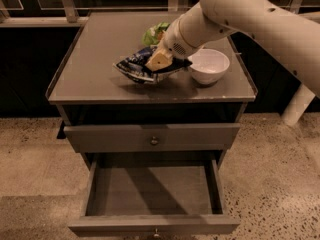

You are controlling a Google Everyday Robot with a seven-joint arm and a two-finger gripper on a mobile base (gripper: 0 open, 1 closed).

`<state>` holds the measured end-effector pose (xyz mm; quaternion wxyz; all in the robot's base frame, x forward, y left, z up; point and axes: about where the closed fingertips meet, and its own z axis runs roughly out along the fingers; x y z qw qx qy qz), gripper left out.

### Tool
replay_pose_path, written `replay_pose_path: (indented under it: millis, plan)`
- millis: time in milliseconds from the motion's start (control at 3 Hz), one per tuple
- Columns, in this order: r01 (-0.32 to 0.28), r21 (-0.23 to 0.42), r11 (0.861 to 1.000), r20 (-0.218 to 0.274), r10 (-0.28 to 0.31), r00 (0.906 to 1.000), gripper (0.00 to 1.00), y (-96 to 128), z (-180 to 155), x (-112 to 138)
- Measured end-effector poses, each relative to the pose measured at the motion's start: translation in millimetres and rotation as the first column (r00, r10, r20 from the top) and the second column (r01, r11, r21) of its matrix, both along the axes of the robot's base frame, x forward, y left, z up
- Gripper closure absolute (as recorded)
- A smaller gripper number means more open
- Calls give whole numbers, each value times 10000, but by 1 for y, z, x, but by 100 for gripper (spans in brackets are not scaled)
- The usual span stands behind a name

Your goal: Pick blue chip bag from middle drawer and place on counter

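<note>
The open drawer (150, 191) stands pulled out below, its floor bare, so the fetching part looks done. The blue chip bag (136, 67) is now up over the counter (92, 64), near its middle and just left of a white bowl (209, 65). The gripper (159, 61) comes down at a slant from the right on the end of the arm (260, 19), and its jaws are pinching the bag near its middle. A shadow lies on the grey top under the bag, so I'd judge it is held slightly above the surface rather than resting there. What is left, by my reckoning, is to lower it, let go and draw the arm away.

The bag is dark blue foil, crumpled and lying nearly flat, with white lettering and a pale patch. Its left end sticks out free of the jaws. A green snack bag (154, 33) sits behind it, farther back on the counter. The closed drawer (150, 136) above the open one shows its small knob.
</note>
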<state>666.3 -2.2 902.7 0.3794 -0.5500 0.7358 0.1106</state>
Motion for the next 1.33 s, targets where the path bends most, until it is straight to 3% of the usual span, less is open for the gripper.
replay_pose_path:
  millis: [333, 1333]
  plan:
    - [74, 71, 9999, 119, -75, 9999, 81, -1, 2, 3]
    - [72, 70, 9999, 116, -73, 9999, 12, 0, 2, 3]
